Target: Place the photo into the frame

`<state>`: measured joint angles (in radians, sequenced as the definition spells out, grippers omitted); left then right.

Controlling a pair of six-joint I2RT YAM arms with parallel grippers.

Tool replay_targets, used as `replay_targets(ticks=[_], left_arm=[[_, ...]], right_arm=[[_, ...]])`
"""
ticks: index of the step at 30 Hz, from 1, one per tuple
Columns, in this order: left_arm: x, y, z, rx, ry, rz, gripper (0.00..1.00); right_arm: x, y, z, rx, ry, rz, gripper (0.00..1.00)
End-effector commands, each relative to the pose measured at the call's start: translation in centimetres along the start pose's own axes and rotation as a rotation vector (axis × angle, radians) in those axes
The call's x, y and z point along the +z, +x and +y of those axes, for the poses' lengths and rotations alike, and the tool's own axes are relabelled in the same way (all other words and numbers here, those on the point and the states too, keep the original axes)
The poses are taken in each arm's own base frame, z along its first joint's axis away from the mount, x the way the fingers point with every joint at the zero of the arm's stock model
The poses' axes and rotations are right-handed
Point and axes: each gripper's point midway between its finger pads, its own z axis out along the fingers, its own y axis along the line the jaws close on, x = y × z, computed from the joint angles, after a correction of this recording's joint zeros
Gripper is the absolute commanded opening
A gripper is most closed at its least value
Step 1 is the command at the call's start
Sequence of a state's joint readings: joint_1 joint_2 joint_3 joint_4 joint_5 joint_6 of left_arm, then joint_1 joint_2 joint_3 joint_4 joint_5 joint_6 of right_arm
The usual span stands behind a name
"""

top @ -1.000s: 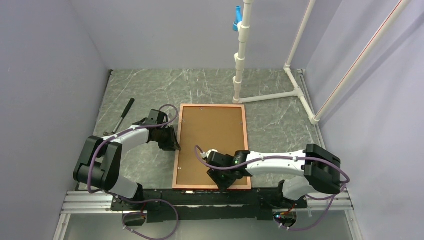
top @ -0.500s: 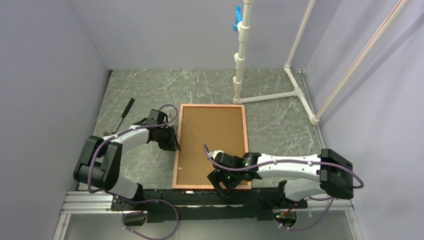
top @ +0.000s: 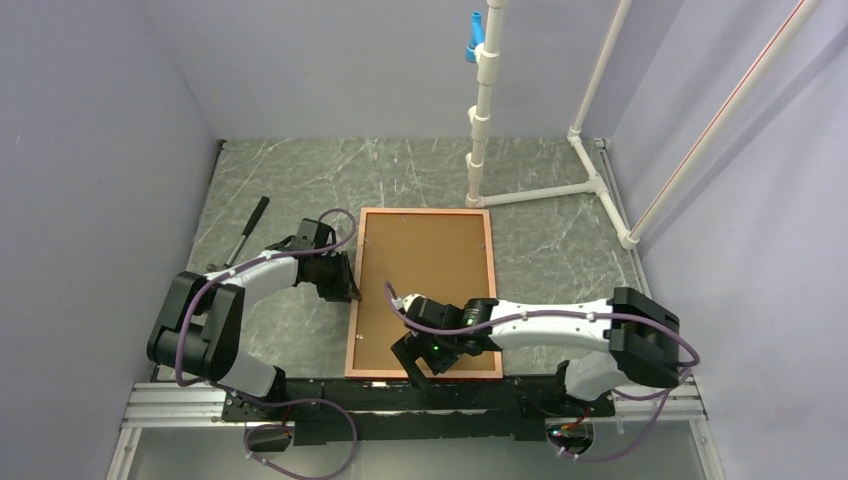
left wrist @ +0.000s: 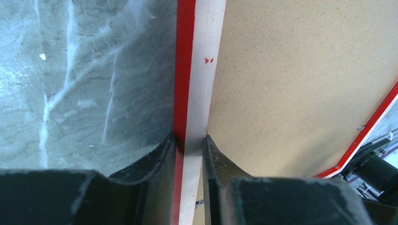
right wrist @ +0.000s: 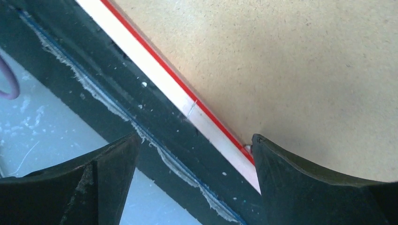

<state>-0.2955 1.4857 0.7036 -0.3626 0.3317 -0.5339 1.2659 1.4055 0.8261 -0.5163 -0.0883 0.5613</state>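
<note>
The frame (top: 488, 300) lies face down on the table, its copper-orange edge around a brown backing board (top: 425, 280). My left gripper (top: 345, 288) is shut on the frame's left rail; in the left wrist view the red and pale rail (left wrist: 197, 70) runs between the two fingers of this gripper (left wrist: 188, 140). My right gripper (top: 425, 365) hangs open over the frame's near edge. In the right wrist view this gripper (right wrist: 195, 138) straddles the pale rail (right wrist: 155, 69), one finger over the board (right wrist: 291, 70), the other beyond the edge. The photo is hidden.
A black-handled tool (top: 245, 232) lies on the table at the far left. A white pipe stand (top: 480, 130) rises behind the frame, its base running to the right wall. A black mounting rail (top: 400, 395) lines the near table edge. Grey walls close both sides.
My right gripper has opened wide and shifted left along the frame's near edge. The left gripper and the frame have not moved.
</note>
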Motion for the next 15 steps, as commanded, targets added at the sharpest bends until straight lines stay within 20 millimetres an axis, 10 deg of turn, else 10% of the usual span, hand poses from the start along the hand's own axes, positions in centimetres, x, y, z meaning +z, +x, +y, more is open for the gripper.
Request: replay_targets(ticks=[1, 15], left_arm=[[1.0, 0.0, 5.0, 0.027, -0.215, -0.027, 0.10], [1.0, -0.1, 5.2, 0.025, -0.225, -0.028, 0.10]], right_arm=[[1.4, -0.9, 0.8, -0.010, -0.016, 0.008, 0.91], [1.0, 4.3, -0.1, 0.095, -0.051, 0.111, 0.89]])
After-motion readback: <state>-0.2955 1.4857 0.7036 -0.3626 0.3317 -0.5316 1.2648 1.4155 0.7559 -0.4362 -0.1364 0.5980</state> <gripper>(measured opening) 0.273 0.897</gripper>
